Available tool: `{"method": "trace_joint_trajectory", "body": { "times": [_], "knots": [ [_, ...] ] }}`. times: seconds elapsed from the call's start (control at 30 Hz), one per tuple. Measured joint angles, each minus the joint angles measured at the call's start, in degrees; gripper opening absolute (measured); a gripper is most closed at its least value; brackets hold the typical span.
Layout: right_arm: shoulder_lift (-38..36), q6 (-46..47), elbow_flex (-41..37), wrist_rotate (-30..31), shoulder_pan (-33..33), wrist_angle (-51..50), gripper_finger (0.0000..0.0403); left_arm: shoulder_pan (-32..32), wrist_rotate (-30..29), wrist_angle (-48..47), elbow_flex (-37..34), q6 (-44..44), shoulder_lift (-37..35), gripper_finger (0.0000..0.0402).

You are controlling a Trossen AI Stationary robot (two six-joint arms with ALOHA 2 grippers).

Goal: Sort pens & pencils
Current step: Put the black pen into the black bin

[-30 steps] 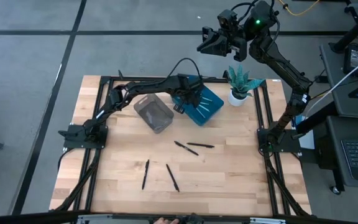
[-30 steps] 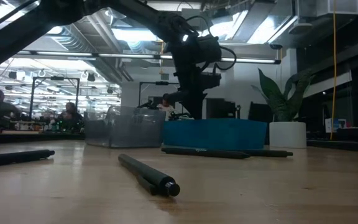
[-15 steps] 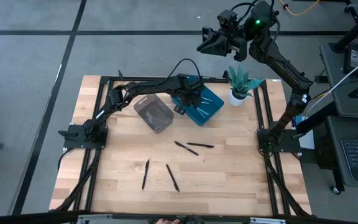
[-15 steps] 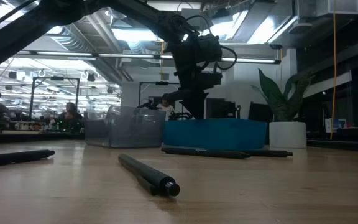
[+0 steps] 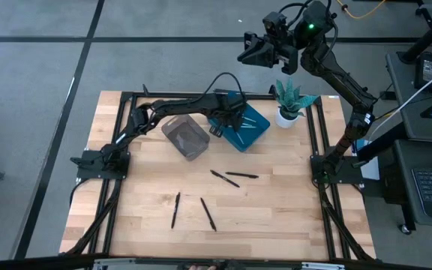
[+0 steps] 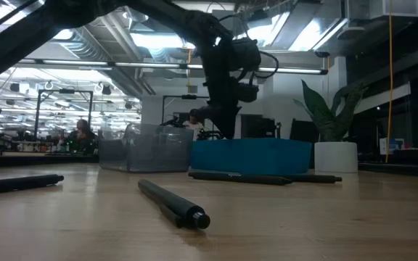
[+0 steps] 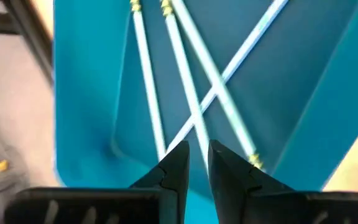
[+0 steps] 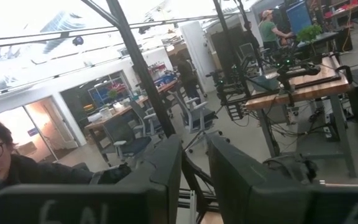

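Left gripper [image 7: 192,163] over blue bin [image 5: 247,126] as a second ago, fingers slightly apart, empty, above light blue sticks [image 7: 185,81]; right gripper [image 5: 252,49] parked high, fingers parted.

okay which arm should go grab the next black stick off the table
Probably the left. Its gripper hangs low over the blue bin, nearer the black sticks. The right gripper is raised beyond the table's far edge.

No lettering, label, brand or number can be read anywhere but on the right gripper's fingers, as far as the views allow.
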Motion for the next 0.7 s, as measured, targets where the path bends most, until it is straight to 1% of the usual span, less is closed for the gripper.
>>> {"method": "trace_joint_trajectory", "body": {
  "times": [0.07, 0.1, 0.27, 0.4, 0.57, 0.7],
  "knots": [
    [0.0, -0.1, 0.0, 0.2, -0.4, 0.0, 0.0083, -0.9, -2.8, -0.6, 0.0, 0.7, -0.7, 0.0054],
    [0.0, -0.1, 0.0, 0.2, -0.7, 0.0, 0.0083, -1.3, -3.2, -1.0, 0.1, 0.7, -1.3, 0.0054],
    [0.0, 0.0, 0.0, 0.4, -2.4, 0.3, 0.0083, -3.9, -3.0, -6.7, 0.1, -3.1, -4.3, 0.0054],
    [0.0, 0.2, 0.0, 0.4, -3.6, 0.4, 0.0083, -6.2, -2.3, -11.8, 0.1, -9.6, -7.3, 0.0054],
    [0.0, 0.3, 0.0, 0.4, -4.3, 0.5, 0.0083, -10.1, -1.5, -22.8, 0.1, -17.5, -10.5, 0.0054],
    [0.0, 1.6, 0.0, -0.2, -4.4, 0.8, 0.0083, -14.1, 2.1, -29.2, 0.2, -25.7, -13.1, 0.0054]
  ]
}}
